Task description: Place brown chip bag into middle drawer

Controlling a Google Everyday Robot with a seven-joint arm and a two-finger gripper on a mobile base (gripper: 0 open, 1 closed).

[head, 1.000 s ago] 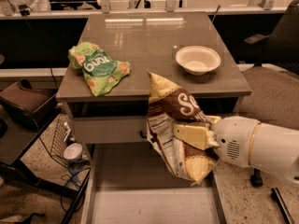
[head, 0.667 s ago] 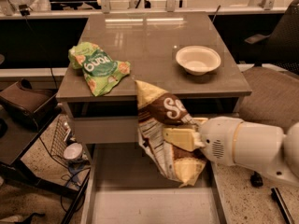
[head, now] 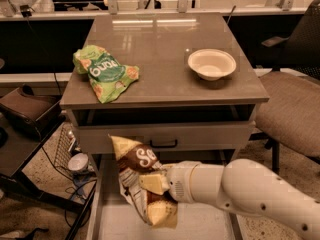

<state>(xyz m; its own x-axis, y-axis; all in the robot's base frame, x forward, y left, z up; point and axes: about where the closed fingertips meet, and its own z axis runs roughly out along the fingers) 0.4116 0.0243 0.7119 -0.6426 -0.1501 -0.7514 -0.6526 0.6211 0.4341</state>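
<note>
An office floor with desks along the top of the frame and a chair [head: 292, 109] at the right edge. In the middle stands a grey table [head: 160, 84]. It carries a green bag [head: 105, 71] at upper left and a white bowl [head: 211, 64] at upper right.

Camera view: below the table top is a drawer front [head: 200, 134] with a black handle. Under that the drawer [head: 200, 225] is pulled out toward the bottom of the frame, its flat floor bare. The gripper [head: 156, 199] reaches in from the lower right, jaws clamped on the brown bag [head: 134, 159]. The bag hangs crumpled at lower centre, over the left half of the open drawer and apparently off its floor.

The step in hand looks like carrying the bag in over the drawer. Next it likely calls for lowering the bag inside the side walls, then parting the jaws so it lands flat on the floor.
</note>
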